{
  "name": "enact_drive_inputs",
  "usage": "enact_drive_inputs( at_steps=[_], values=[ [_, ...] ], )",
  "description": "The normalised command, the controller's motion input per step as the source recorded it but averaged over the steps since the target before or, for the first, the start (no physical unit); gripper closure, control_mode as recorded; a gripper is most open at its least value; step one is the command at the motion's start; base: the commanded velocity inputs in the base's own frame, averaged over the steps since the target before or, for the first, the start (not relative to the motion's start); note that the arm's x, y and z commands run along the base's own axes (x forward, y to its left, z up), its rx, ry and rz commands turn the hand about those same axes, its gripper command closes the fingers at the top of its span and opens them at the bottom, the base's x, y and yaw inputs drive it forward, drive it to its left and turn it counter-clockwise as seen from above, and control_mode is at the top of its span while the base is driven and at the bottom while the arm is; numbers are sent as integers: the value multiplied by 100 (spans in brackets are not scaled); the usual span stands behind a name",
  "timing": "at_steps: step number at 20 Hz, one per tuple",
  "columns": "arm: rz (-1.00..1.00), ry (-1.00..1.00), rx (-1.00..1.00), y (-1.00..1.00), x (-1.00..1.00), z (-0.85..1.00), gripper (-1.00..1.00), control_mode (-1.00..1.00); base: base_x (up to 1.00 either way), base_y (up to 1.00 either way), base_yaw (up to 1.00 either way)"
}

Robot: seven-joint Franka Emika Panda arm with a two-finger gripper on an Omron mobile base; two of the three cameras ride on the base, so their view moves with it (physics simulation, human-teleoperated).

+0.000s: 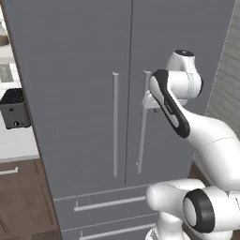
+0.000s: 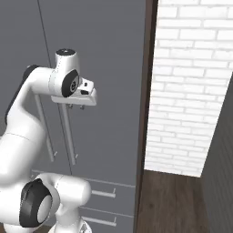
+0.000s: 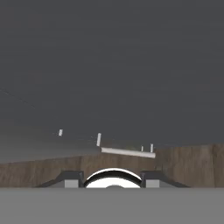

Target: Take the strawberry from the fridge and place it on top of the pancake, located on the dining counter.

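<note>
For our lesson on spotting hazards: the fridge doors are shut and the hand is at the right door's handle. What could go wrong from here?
1. The hand sits at the upper part of the right handle; it may slip off during the pull.
2. The elbow hangs back from the fridge, but the swinging door may still strike it.
3. The brick wall stands beside the fridge and may limit the swing.

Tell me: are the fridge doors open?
No, both doors of the fridge are closed flush, their bar handles side by side in the left base view.
</note>
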Motion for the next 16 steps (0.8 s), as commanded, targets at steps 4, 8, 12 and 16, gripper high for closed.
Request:
enact_drive_inputs(
  at_steps=[4,8,12,16],
  values=[
    [0,0,0,0,0,0,-100,100,-42,26,0],
    [0,0,0,0,0,0,-100,100,-37,85,0],
    [0,0,0,0,0,0,-100,100,-11,66,0],
    [0,0,0,0,0,0,-100,100,-39,1,0]
  ],
)
